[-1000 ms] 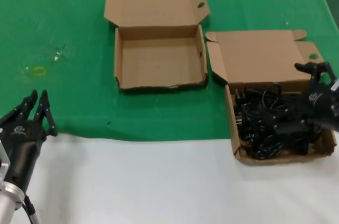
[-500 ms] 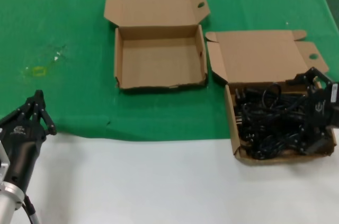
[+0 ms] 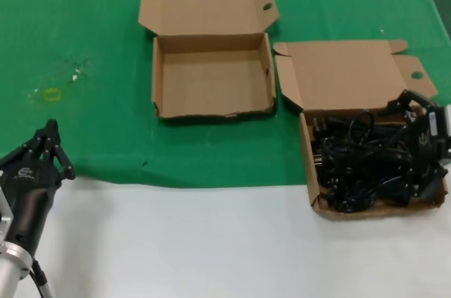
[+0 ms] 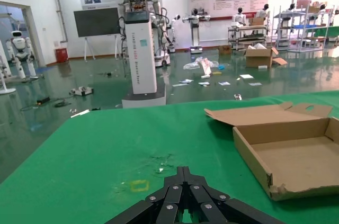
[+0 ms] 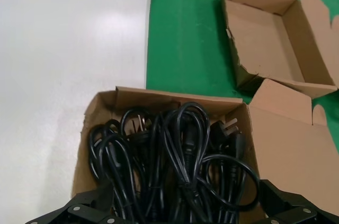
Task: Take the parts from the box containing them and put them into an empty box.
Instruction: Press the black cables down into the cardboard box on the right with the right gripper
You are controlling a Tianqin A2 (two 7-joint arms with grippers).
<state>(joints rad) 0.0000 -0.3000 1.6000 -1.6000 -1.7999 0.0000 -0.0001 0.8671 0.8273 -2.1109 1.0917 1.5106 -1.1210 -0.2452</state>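
The green table [image 3: 91, 23] held both boxes side by side. The empty box [image 3: 211, 79] sat bare inside, the box of cords [image 3: 318, 203] was piled with tangled black power cords [image 3: 359, 164]. The right gripper [image 3: 423, 144] hung over them, fingers spread wide. The left gripper [image 3: 48, 144] sat pinched closed at the table's near-left.

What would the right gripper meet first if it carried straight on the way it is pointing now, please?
Most likely the tangled power cords in the full box: the open right gripper points into the pile, though exact depth is unclear.
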